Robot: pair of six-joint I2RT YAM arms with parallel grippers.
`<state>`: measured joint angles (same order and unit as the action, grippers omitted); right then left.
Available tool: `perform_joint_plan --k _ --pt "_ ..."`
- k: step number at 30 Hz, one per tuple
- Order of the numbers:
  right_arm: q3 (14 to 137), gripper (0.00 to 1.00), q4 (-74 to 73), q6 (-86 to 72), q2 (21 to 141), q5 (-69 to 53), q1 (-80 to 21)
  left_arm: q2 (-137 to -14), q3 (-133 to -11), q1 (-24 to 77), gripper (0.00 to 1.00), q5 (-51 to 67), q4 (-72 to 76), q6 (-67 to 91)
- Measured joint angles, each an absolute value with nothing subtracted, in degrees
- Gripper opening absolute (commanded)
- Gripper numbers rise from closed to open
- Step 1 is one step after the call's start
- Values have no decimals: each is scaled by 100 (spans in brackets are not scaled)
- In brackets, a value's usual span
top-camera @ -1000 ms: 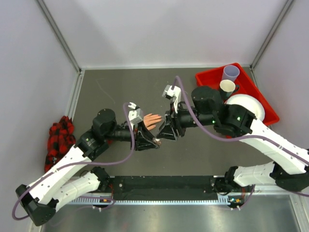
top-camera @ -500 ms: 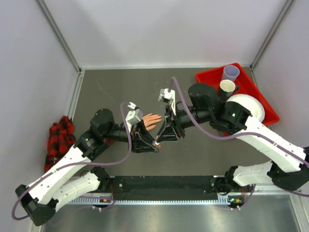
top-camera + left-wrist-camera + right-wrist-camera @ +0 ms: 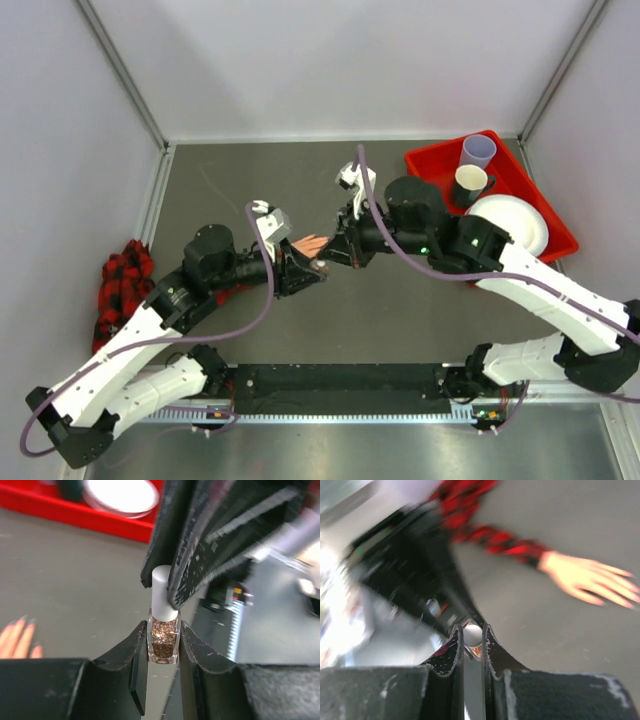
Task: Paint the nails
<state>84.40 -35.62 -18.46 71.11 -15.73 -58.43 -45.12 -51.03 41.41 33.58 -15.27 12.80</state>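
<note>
Dark grey worktop (image 3: 250,180), boxed in by pale walls. Red tray (image 3: 430,165) in the far right corner, holding two cups (image 3: 478,150) and a white plate (image 3: 510,222). Peach mannequin hand (image 3: 312,243) lying flat mid-worktop, nails (image 3: 21,624) at its fingertips, just beside the polish bottle (image 3: 163,640). Left fingers (image 3: 137,655) pinching that bottle by its glass sides; right fingers (image 3: 451,650) pressed onto its white cap (image 3: 162,592). Since a second ago: right fingers closed from half-spread, both wrists shifted farther from the bases.
</note>
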Motion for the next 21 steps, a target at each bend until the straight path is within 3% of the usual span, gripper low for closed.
perform_joint_plan --k 5,9,11,12,15,21 --pt "9061 0 -3990 -3140 7756 2311 -7124 -4705 -5098 4171 0 2379 -1546 1133" --pt "9301 0 -4259 -3647 8147 3793 -7518 -4823 -5052 4158 0 2134 -1433 1140" --pt "9260 4 -4289 -3767 8147 3979 -7555 -4838 -4958 4160 0 2174 -1260 1131" --pt "9247 21 -4285 -3771 8145 4001 -7570 -4812 -4912 4160 0 2200 -1210 1129" --pt "9207 48 -4237 -3627 8097 3693 -7590 -4646 -4764 4132 0 2390 -1133 1118" --pt "9157 47 -4185 -2753 7752 1789 -7098 -4287 -4703 4077 0 3131 -1063 1098"
